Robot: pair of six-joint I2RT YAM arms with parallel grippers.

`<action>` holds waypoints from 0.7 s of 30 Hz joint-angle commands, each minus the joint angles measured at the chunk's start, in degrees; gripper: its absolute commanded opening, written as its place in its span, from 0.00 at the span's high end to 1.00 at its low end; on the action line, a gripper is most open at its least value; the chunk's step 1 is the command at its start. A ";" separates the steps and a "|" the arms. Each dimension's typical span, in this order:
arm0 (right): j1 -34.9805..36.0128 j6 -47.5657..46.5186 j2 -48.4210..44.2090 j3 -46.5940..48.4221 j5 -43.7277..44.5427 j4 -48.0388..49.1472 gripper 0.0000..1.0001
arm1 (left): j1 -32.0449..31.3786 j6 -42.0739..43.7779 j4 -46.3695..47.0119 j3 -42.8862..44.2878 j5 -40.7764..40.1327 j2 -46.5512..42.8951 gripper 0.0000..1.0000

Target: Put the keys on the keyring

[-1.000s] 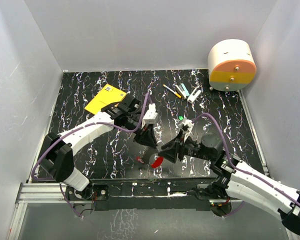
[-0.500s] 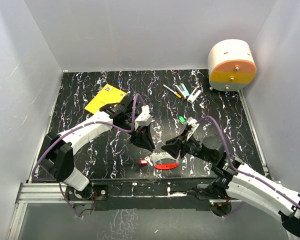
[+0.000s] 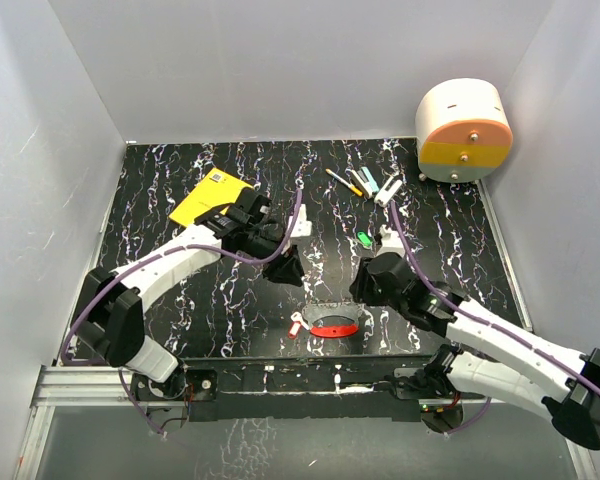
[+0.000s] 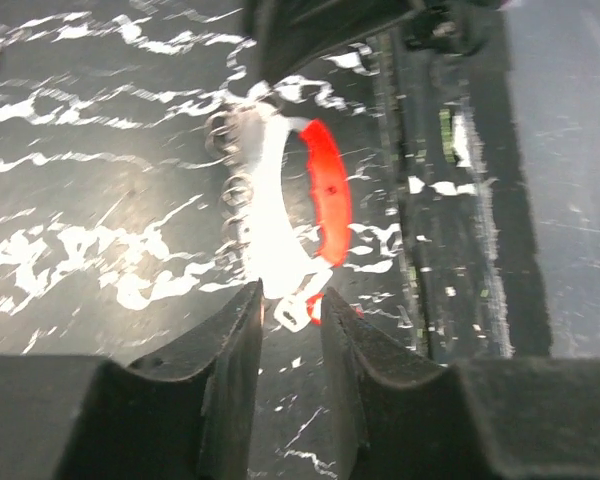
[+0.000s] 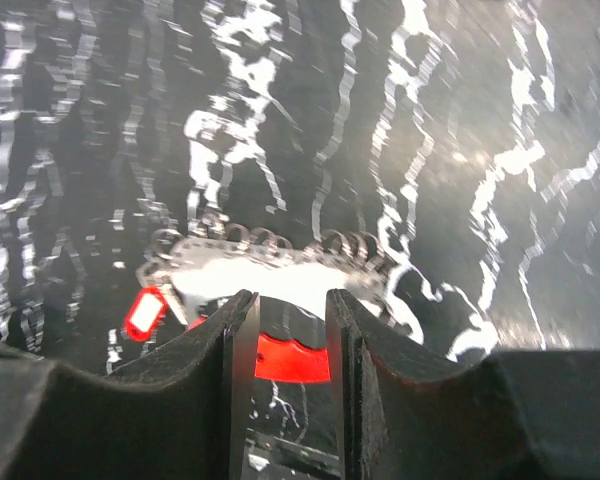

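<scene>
The keyring, a silver crescent with a red grip and a row of small rings, lies flat near the table's front edge. Small red and whitish keys sit at its left end; whether they hang on a ring I cannot tell. My left gripper hovers behind and left of it, open and empty. In the left wrist view the keyring and keys lie just beyond the left gripper. My right gripper hangs behind and right of it, open. Through the right gripper shows the keyring, apart from the fingers.
A yellow box lies at the back left. Pens and markers lie at the back, with a small green piece nearer. A round white, orange and yellow container stands at the back right. The metal rail borders the front.
The keyring, held up off the table by the left gripper a second ago, now lies flat on it. Both grippers have drawn back from it, and the left one has opened a little.
</scene>
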 commanded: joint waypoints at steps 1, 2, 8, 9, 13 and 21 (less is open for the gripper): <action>0.12 11.77 2.57 2.74 6.46 -13.40 0.62 | 0.28 -7.26 3.28 2.11 -14.43 -4.45 0.69; 0.13 12.73 2.76 2.25 6.06 -13.47 0.62 | 0.28 -7.91 3.11 2.87 -16.56 -4.75 0.68; 0.13 16.66 2.91 -0.90 3.59 -13.93 0.61 | 0.28 -11.70 1.66 5.73 -30.62 -6.90 0.61; 0.07 17.37 3.13 -1.62 2.88 -13.68 0.61 | 0.28 -11.72 1.39 5.83 -31.58 -7.31 0.60; 0.13 20.58 3.92 -5.02 1.46 -10.07 0.63 | 0.28 -13.35 1.31 6.65 -32.45 -7.38 0.57; 0.13 31.06 3.80 -8.93 3.10 -6.03 0.70 | 0.19 -17.41 5.38 4.59 -28.85 -6.95 0.57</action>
